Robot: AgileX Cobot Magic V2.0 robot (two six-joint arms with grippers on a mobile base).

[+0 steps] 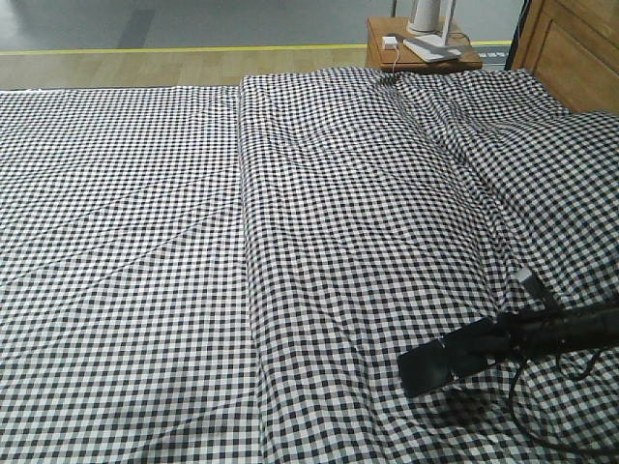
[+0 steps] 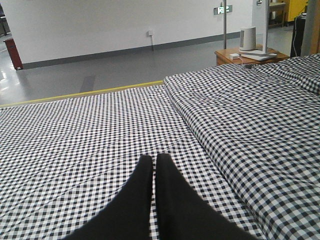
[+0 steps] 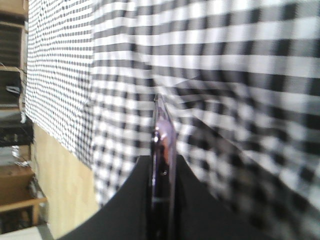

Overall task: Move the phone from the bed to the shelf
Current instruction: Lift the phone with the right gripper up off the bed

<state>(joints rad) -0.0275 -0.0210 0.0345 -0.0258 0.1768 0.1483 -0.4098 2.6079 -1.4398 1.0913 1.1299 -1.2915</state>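
The right gripper (image 3: 163, 167) pinches the phone (image 3: 163, 132) edge-on between its jaws, holding it just above the checked bed (image 1: 145, 242), close to the front camera. The left gripper (image 2: 154, 167) hovers over the bed with its jaws pressed nearly together.

Orange-brown bedside table (image 1: 422, 64) carrying a small white plug adapter (image 1: 390, 43) near its left edge, with a cord trailing over the front edge. A flat white device (image 1: 432, 46) lies toward the right edge, and a white cylindrical unit (image 2: 247, 38) stands behind it. A yellow floor line (image 1: 174, 48) separates pale wood flooring from grey floor.
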